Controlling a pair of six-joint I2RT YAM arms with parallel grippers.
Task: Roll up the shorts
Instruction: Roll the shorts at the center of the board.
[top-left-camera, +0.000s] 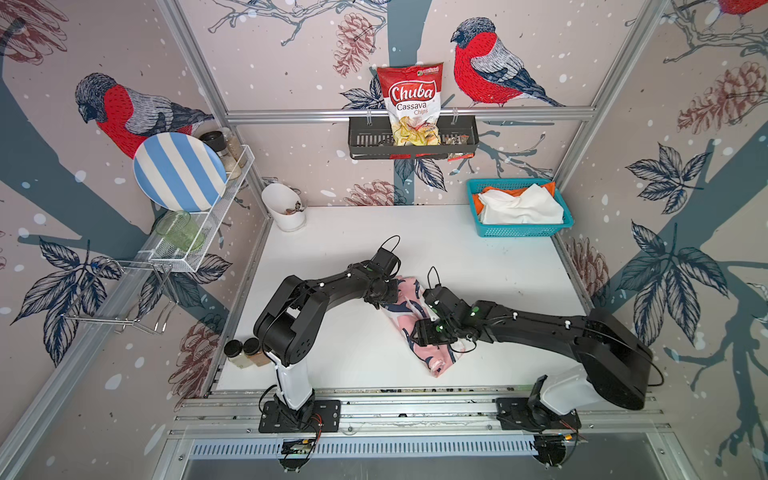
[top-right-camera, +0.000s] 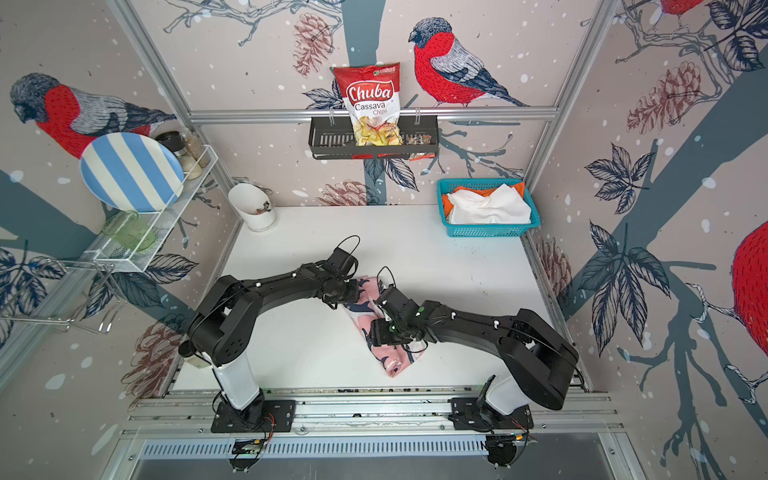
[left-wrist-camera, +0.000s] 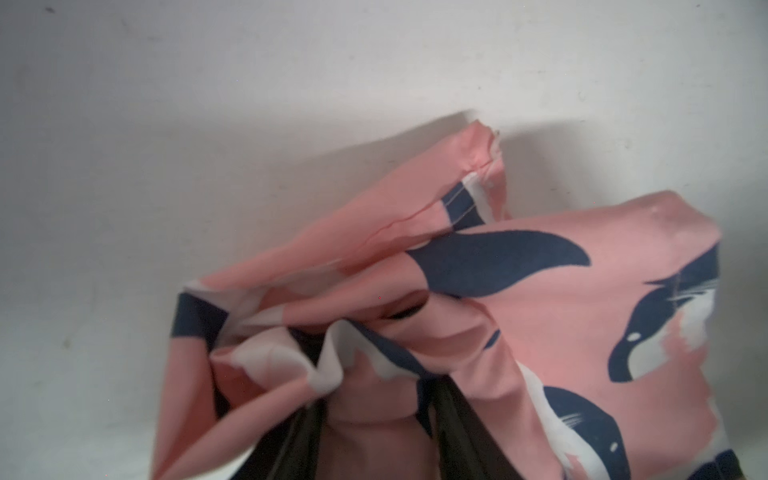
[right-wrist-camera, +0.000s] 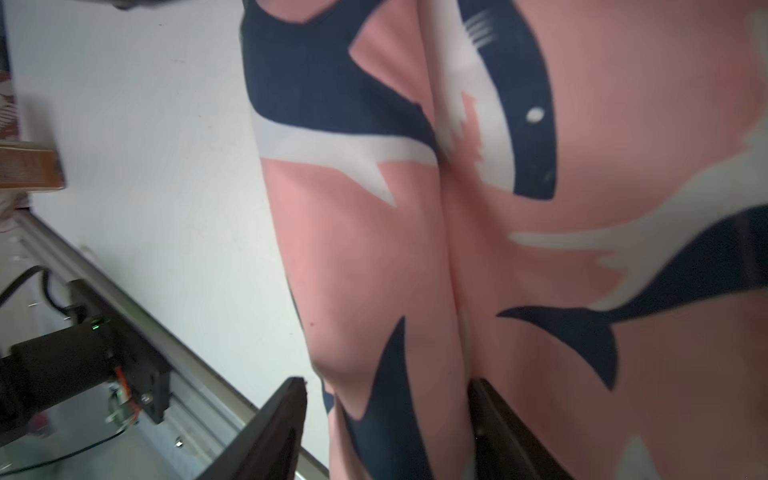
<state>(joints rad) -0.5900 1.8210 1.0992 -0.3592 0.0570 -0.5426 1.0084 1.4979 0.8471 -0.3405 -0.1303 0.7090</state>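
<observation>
The pink shorts (top-left-camera: 434, 359) with navy-and-white shapes lie crumpled in a diagonal strip mid-table in both top views (top-right-camera: 390, 361). My left gripper (top-left-camera: 390, 295) is at their far end. In the left wrist view it (left-wrist-camera: 378, 399) is part open around a bunched fold of the pink shorts (left-wrist-camera: 540, 311). My right gripper (top-left-camera: 419, 336) hovers over their middle. In the right wrist view it (right-wrist-camera: 386, 382) stands open astride a ridge of the pink shorts (right-wrist-camera: 374, 249), one finger (right-wrist-camera: 286, 415) clear of the cloth. White shorts (top-left-camera: 519, 205) and orange shorts (top-left-camera: 478, 204) fill the teal basket (top-left-camera: 519, 231).
A white cup (top-left-camera: 284, 208) stands at the back left corner. Two spice jars (top-left-camera: 243, 351) sit by the left arm's base. An aluminium rail (top-left-camera: 415, 395) runs along the front edge. A wire rack (top-left-camera: 199, 232) and a black wall basket (top-left-camera: 365, 143) hang above the table.
</observation>
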